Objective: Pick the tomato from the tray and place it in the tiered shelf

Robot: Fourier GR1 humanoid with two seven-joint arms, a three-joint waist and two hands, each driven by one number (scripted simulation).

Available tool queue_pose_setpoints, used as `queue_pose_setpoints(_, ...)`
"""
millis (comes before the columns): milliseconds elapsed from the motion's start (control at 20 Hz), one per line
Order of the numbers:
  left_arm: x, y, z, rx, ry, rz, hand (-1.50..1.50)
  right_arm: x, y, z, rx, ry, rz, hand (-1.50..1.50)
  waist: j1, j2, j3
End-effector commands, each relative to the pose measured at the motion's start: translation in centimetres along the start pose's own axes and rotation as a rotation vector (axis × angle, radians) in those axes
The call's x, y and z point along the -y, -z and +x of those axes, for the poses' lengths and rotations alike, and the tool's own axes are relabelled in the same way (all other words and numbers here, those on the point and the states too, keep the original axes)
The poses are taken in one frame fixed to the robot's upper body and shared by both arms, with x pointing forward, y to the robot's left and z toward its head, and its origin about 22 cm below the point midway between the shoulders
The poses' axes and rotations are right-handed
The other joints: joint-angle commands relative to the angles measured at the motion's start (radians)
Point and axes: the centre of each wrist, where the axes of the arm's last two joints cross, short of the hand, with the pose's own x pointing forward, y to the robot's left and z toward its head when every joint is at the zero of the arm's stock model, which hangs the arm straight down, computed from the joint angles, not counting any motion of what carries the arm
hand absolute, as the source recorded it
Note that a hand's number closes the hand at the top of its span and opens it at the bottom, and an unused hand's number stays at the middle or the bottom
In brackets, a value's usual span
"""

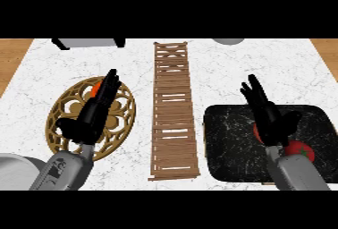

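A black marbled tray point(224, 152) lies on the counter at the right. A red tomato point(300, 150) with a green stalk rests in it, just right of my right wrist. A second red thing point(257, 131) shows at the left edge of my right hand point(269, 121), mostly hidden beneath it. That hand hovers open over the tray, fingers straight and pointing away from me. The wooden slatted tiered shelf point(175, 112) runs down the middle of the counter. My left hand point(92, 114) is open above a golden openwork plate point(66, 105).
An orange thing point(98, 87) peeks out from under my left fingers on the golden plate. A grey box with black legs point(87, 42) and a grey round object point(228, 40) sit at the far edge. A pale grey shape point(16, 169) lies lower left.
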Motion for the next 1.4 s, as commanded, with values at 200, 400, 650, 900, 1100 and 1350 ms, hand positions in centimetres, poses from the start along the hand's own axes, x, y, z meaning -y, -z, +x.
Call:
queue_pose_setpoints(200,-5.0,-1.1,0.3,-0.045,0.101,0.230,0.00,2.4,0.1,4.0,0.127,-0.023,0.569,1.50,0.081,-0.027,-0.016)
queue_pose_setpoints(400,-6.8,-3.0,-0.2,-0.109,0.077,0.312,0.00,12.1,-0.4,3.7,0.073,0.110,0.450,-1.50,0.058,-0.014,-0.017)
queue_pose_setpoints(650,-5.3,-3.7,0.7,-0.103,0.074,0.300,0.00,17.9,-0.6,6.2,0.190,0.176,0.696,-1.50,0.057,-0.015,-0.018)
queue_pose_setpoints(900,-6.1,-3.7,0.7,-0.125,0.089,0.316,0.00,21.5,-0.3,14.3,0.166,-0.150,0.931,-1.50,0.044,-0.016,-0.019)
queue_pose_setpoints(1100,-6.4,-4.6,1.4,-0.114,0.079,0.331,0.00,19.9,-1.1,18.0,0.129,-0.402,1.057,-1.50,0.032,-0.024,-0.017)
queue_pose_setpoints(1350,-6.2,-4.4,1.5,-0.129,0.083,0.349,0.00,15.5,-2.5,23.9,0.230,-0.848,1.024,-1.50,0.014,-0.027,-0.017)
